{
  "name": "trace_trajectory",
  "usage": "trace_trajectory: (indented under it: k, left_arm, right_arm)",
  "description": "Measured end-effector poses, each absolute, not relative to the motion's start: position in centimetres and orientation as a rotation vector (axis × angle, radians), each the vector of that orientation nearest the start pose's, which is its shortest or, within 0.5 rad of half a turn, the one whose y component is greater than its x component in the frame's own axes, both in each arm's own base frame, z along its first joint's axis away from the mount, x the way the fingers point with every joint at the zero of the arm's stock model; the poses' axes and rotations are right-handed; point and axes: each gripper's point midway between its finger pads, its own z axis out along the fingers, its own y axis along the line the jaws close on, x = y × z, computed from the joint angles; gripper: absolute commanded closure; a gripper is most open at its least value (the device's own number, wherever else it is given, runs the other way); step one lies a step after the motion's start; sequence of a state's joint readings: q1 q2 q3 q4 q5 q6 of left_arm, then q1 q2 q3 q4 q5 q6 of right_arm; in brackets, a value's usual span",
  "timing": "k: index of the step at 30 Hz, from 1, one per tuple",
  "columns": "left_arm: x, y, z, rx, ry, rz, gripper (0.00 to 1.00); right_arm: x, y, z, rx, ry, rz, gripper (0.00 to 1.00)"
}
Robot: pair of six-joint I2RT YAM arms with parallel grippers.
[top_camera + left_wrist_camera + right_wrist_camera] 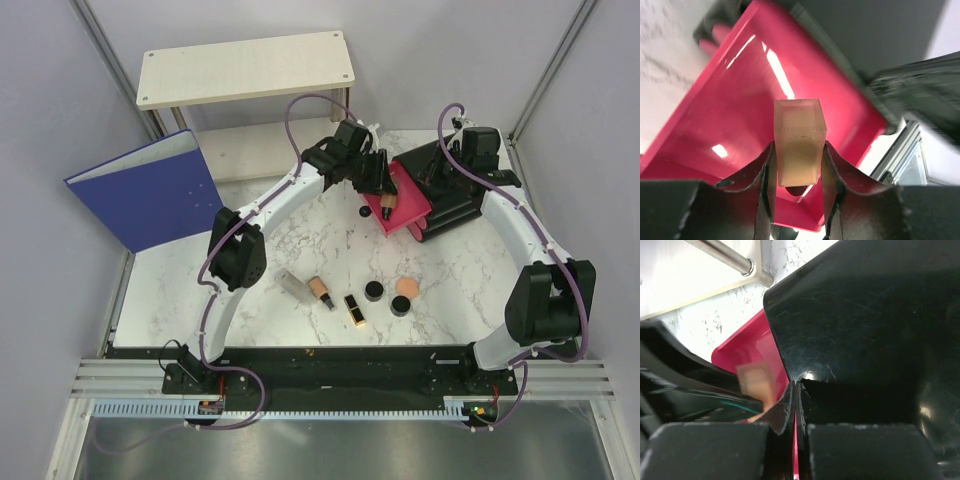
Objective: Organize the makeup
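Note:
My left gripper [384, 190] is shut on a peach tube [799, 145] and holds it tilted over the open pink drawer [730, 105] of the black organizer [450, 195]. My right gripper [440, 180] is shut, its jaws pressed together against the organizer's black top [855, 315]; the held tube [756, 382] shows blurred to its left. On the table lie a second peach tube [320, 290], a black-and-gold lipstick [354, 309], two round black jars [374, 291] [400, 305] and a peach puff [406, 287].
A greyish clear tube [293, 285] lies left of the second peach tube. A small black piece [362, 213] sits left of the drawer. A blue binder [150, 190] leans at the left. A wooden shelf [245, 68] stands at the back.

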State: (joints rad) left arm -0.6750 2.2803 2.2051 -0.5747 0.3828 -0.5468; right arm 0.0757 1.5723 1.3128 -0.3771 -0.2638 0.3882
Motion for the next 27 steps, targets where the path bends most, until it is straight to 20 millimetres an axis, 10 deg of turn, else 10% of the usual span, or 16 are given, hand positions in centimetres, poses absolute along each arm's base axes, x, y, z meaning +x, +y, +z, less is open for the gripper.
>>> trace_trajectory:
  k: [10, 22, 27]
  left_arm:
    - [40.9, -44.7, 17.4, 0.381, 2.39, -1.072, 0.5]
    - [41.1, -44.8, 18.3, 0.423, 2.346, -1.074, 0.39]
    - [40.8, -44.2, 21.9, 0.483, 2.253, -1.066, 0.34]
  right_arm:
    - [43.4, 9.3, 19.9, 0.199, 2.227, 0.537, 1.0]
    - [43.4, 9.2, 20.1, 0.204, 2.232, 0.532, 1.0]
    - [43.2, 8.9, 20.2, 0.22, 2.25, 0.506, 1.0]
